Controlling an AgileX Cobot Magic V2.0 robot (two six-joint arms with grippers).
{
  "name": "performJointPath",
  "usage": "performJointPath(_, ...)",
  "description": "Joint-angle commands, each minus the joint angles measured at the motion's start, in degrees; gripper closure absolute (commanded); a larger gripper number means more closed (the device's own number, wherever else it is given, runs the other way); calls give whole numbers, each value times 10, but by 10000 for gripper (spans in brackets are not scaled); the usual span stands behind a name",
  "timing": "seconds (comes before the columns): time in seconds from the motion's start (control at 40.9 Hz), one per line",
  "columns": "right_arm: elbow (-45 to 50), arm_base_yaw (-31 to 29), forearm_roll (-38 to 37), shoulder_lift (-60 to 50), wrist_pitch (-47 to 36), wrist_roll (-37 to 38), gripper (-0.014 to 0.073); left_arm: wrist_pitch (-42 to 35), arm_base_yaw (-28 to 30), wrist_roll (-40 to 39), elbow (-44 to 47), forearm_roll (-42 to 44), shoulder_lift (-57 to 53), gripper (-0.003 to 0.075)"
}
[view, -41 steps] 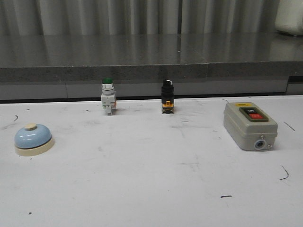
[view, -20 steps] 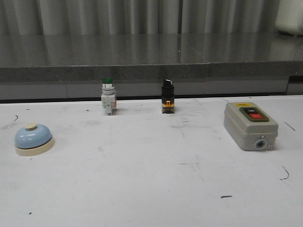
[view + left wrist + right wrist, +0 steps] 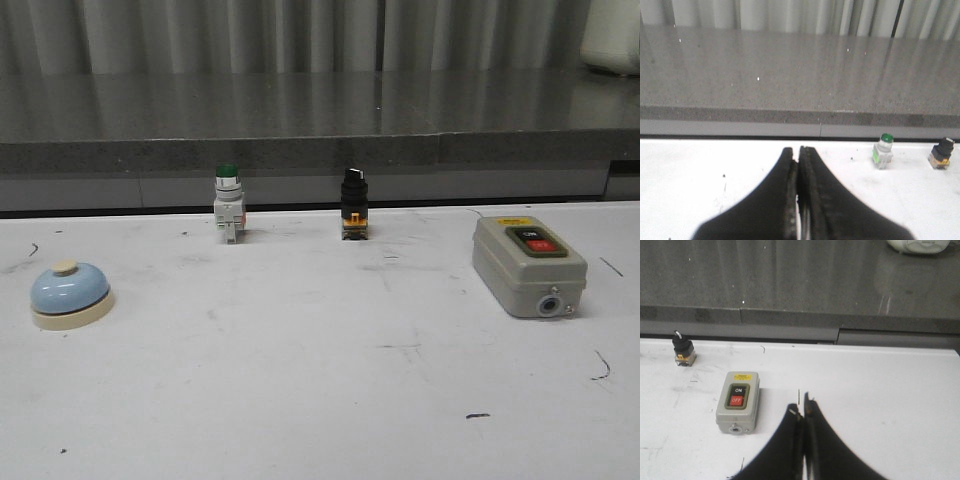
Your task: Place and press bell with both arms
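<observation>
The bell (image 3: 70, 294), light-blue dome on a cream base with a cream button, sits upright on the white table at the far left of the front view. Neither arm shows in the front view. My left gripper (image 3: 798, 152) shows only in its wrist view, fingers pressed together and empty, above bare table; the bell is out of that view. My right gripper (image 3: 803, 407) shows only in its wrist view, fingers together and empty, just right of the grey switch box (image 3: 737, 401).
A green-capped push button (image 3: 228, 204) and a black selector switch (image 3: 354, 204) stand at the table's back edge; both also show in the left wrist view, the button (image 3: 883, 151) and the switch (image 3: 941, 153). The grey switch box (image 3: 527, 265) lies at right. A dark ledge (image 3: 300, 120) runs behind.
</observation>
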Motion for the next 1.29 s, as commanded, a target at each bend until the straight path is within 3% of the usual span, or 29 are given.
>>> performJointPath(0.0,-17,-4,0,27,-39,0,656,-29,0,-3,-18,-7,23,740)
performJointPath(0.293,-16,-4,0,63,-15,0,647,-11,0,-3,-16,-7,49,739)
performJointPath(0.391,-16,-4,-4,69,-13,-1,549,-11,0,-3,-13,-7,52,699)
performJointPath(0.513,-16,-4,-5,73,-12,-1,300,-12,0,-3,-3,-7,52,498)
performJointPath(0.586,-16,-4,-5,73,-12,-1,147,-18,0,-3,3,-7,52,322)
performJointPath(0.684,-15,-4,-5,73,-12,-1,53,-18,0,-3,5,-7,52,155)
performJointPath(0.952,-15,-4,-5,73,-12,-1,53,-9,-5,-3,-5,-8,59,155)
performJointPath(1.27,-15,-4,-5,73,-12,-1,53,24,-93,19,-66,-6,171,155)
